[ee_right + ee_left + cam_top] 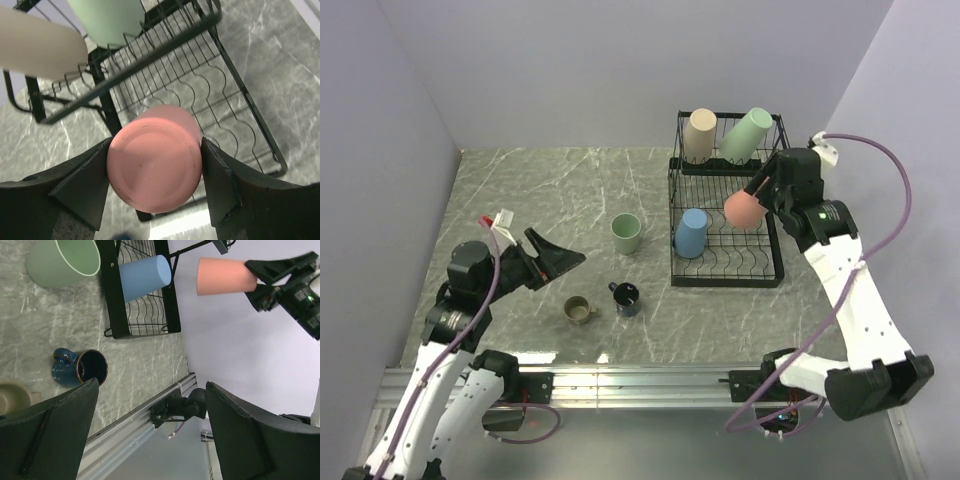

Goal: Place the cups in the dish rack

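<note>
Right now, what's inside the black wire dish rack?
Upper tier: beige tumbler, pale green tumbler. Lower tier: blue tumbler. The salmon-pink tumbler in the right end effector covers some lower bars.

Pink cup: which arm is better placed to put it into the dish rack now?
Right. The right pincer is shut on the pink cup, over the dish rack's lower tier. The left pincer is open and empty, away from it, near the navy mug.
</note>
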Robot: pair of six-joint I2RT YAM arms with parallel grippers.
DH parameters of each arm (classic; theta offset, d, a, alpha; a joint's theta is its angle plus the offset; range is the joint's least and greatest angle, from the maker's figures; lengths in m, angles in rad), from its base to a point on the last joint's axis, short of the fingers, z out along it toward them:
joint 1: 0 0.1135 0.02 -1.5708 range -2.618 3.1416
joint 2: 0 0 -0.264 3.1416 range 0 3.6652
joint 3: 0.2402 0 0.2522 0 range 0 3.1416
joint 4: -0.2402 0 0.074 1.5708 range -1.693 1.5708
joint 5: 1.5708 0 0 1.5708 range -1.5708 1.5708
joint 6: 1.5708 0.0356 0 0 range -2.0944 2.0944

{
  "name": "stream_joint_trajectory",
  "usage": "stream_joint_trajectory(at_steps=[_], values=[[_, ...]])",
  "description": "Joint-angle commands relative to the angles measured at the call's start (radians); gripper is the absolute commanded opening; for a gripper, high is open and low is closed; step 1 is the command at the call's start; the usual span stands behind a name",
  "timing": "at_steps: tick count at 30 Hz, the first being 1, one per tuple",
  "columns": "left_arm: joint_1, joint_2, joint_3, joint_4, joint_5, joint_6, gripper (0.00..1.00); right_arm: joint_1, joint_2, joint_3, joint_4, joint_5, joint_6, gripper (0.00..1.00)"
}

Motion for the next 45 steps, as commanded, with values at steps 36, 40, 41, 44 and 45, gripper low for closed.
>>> stream_joint_trajectory(at_steps=[36, 40, 41, 44, 45], values=[[0.005, -0.328, 0.207, -0.59, -0.184, -0.02, 0.91, 0.015, 0.345, -0.252, 0.507, 0.117, 0.344, 0.8], [0.005, -0.33, 0.206, -0.589, -0.185, -0.013, 0.91, 0.018, 0.313, -0.275, 0.523, 0.103, 0.347, 0.93], [0.005, -0.33, 0.206, -0.588, -0.184, -0.012, 0.91, 0.019, 0.309, -0.275, 0.52, 0.102, 0.339, 0.94], [0.005, -0.333, 0.197, -0.584, -0.179, -0.01, 0.91, 0.019, 0.284, -0.286, 0.525, 0.091, 0.311, 0.95], [0.005, -0.335, 0.192, -0.581, -0.178, -0.009, 0.91, 0.019, 0.273, -0.289, 0.528, 0.092, 0.31, 0.95]])
